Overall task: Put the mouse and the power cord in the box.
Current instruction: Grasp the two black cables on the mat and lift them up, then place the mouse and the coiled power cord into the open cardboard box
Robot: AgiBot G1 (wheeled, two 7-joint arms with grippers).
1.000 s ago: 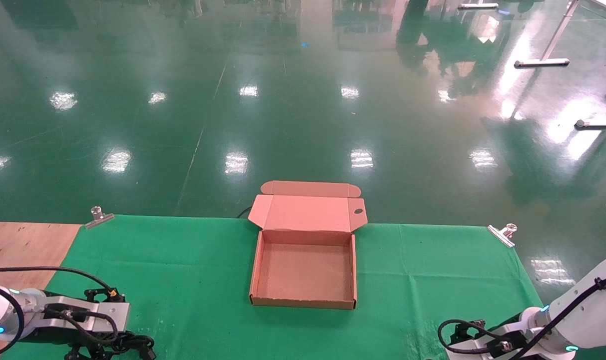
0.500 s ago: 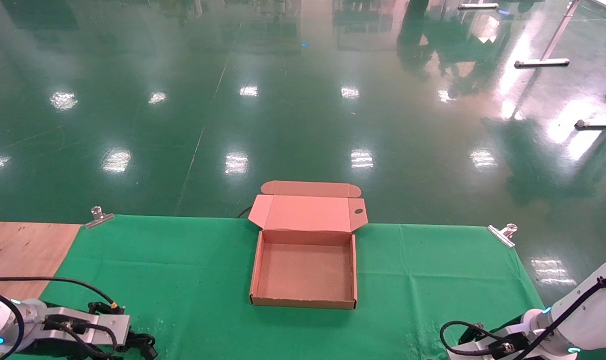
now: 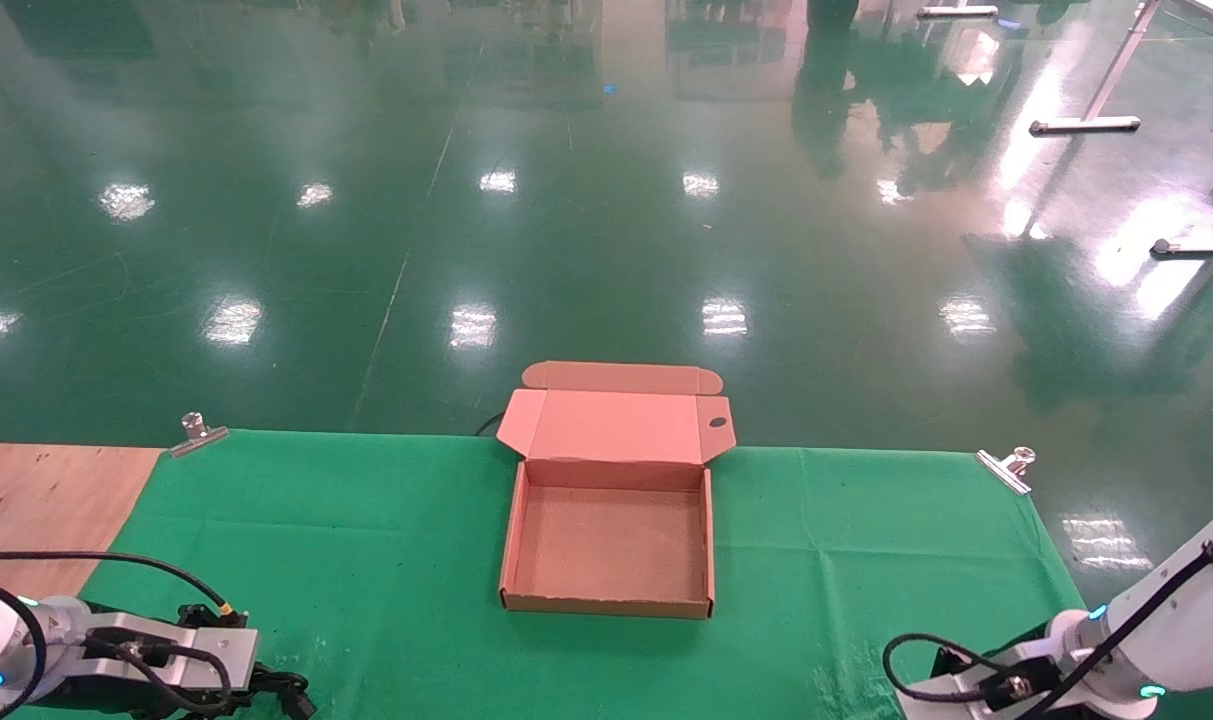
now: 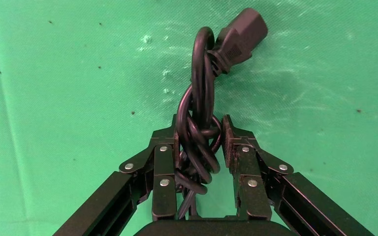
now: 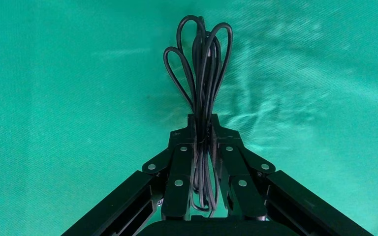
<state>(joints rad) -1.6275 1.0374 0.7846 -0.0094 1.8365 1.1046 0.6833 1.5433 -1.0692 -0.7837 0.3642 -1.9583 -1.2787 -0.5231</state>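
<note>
The brown cardboard box (image 3: pixel 609 603) lies open and empty at the middle of the green cloth, its lid (image 3: pixel 616 425) folded back. At the near left, my left gripper (image 4: pixel 199 124) is shut on the power cord (image 4: pixel 202 78), a twisted black bundle whose chunky plug (image 4: pixel 241 34) sticks out past the fingertips above the cloth. In the head view that cord (image 3: pixel 288 692) shows at the bottom edge. At the near right, my right gripper (image 5: pixel 203 120) is shut on a bundle of thin black cable loops (image 5: pixel 201 59). The mouse is out of view.
The green cloth (image 3: pixel 366 560) is held by metal clips at the far left (image 3: pixel 198 432) and far right (image 3: pixel 1006 467). Bare wooden tabletop (image 3: pixel 36 500) shows on the left. Shiny green floor lies beyond the far edge.
Both arms have barely moved, but each gripper has now closed on its black bundle. The box has not moved.
</note>
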